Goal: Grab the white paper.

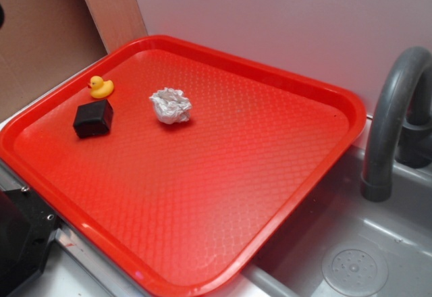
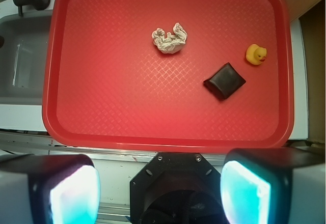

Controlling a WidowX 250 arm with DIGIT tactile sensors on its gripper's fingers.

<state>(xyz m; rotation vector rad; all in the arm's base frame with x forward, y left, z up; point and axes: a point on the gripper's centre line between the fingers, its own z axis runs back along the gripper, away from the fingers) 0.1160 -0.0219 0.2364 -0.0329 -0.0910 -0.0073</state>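
A toy kitchen setup: grey plastic sink (image 1: 351, 256) and faucet (image 1: 391, 115) beside a red tray (image 1: 202, 270)

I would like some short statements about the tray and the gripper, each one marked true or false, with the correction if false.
1. The white paper lies on the red tray. True.
2. The gripper is shut on the white paper. False: its fingers stand wide apart, off the tray's near edge, holding nothing.
3. The yellow rubber duck sits on top of the black block. False: it stands beside the block, on the tray.
4. A grey faucet stands by the sink next to the tray. True.
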